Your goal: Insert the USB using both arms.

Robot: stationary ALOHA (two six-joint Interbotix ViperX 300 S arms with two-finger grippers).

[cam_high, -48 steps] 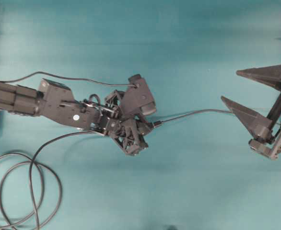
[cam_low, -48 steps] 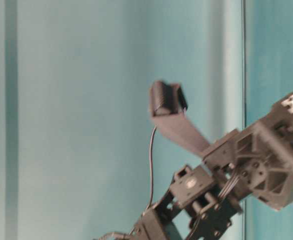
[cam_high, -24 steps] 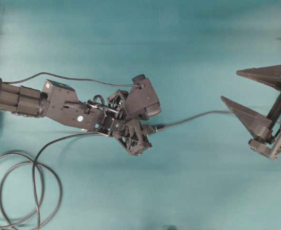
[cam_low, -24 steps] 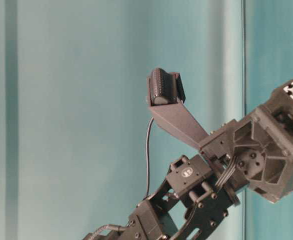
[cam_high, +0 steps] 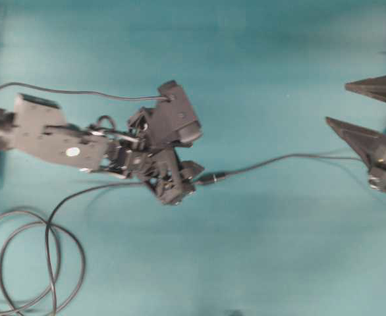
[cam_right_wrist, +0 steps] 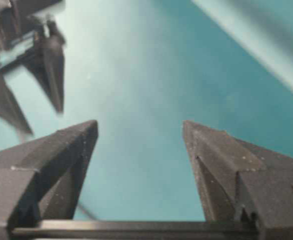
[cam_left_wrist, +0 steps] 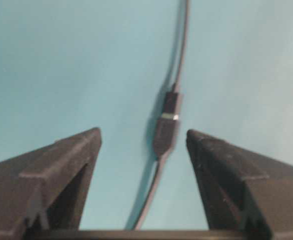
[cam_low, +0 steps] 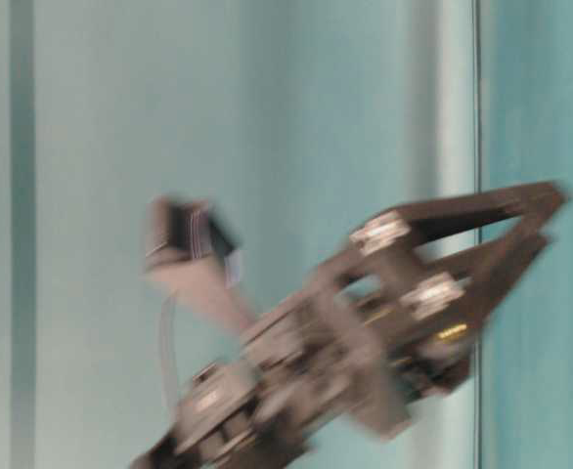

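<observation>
The USB plug lies on the teal table, pushed into the dark blocky connector; only a thin silvery band shows between them. In the overhead view the joined pair lies just right of my left gripper. The left gripper is open, its jaws on either side of the connector and apart from it. The thin cable runs right toward my right gripper. The right gripper is open and empty. The table-level view shows only a blurred arm.
The thicker cable runs left from the connector into a large loop at the front left. A camera cable runs along the left arm. The blurred left gripper shows far off in the right wrist view.
My left arm has drawn back to the left, leaving the joined connector more exposed on the table. My right gripper has moved right, toward the frame edge. The cables have barely shifted.
</observation>
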